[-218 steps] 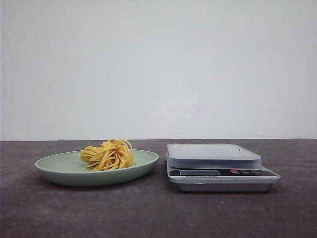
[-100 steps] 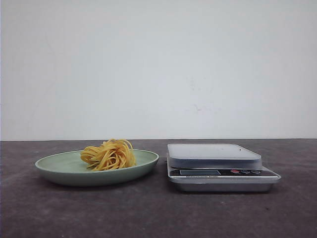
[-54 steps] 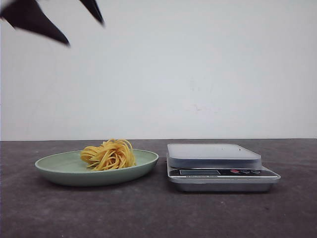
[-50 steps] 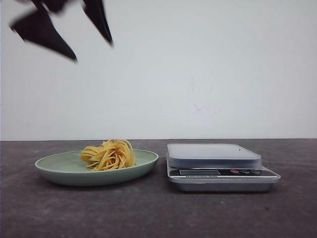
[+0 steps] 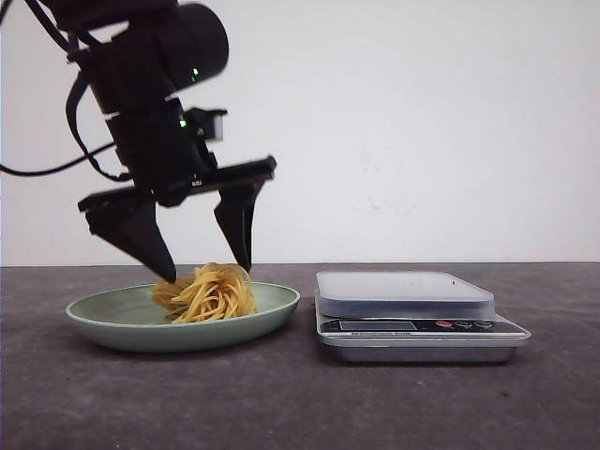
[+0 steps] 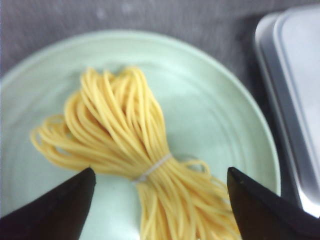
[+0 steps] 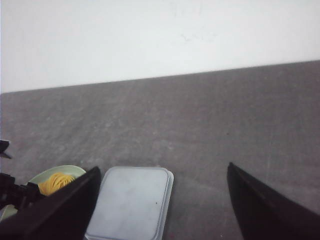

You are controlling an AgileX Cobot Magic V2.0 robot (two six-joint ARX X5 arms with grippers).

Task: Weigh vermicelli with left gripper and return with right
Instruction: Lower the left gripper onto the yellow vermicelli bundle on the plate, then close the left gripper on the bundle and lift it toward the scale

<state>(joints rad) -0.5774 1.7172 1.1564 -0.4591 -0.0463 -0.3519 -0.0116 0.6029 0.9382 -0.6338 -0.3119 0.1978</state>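
A bundle of yellow vermicelli [image 5: 208,292], tied at its middle with a pale band, lies in a pale green plate [image 5: 112,319] on the left of the table. My left gripper [image 5: 208,270] is open, its two black fingers straddling the bundle with their tips at its top. In the left wrist view the vermicelli [image 6: 125,150] lies between the fingers [image 6: 55,210] on the plate [image 6: 225,125]. A silver kitchen scale [image 5: 412,314] stands to the right of the plate. My right gripper [image 7: 160,210] is open and empty, high above the scale [image 7: 132,202], out of the front view.
The dark grey table [image 5: 300,403] runs back to a plain white wall [image 5: 422,131]. The left arm's body and cables [image 5: 141,84] hang above the plate. The right wrist view shows the plate with the vermicelli [image 7: 55,182] beside the scale.
My left arm has come down from the upper left into the front view, and its open fingers now reach the vermicelli. Plate, vermicelli and scale have not moved.
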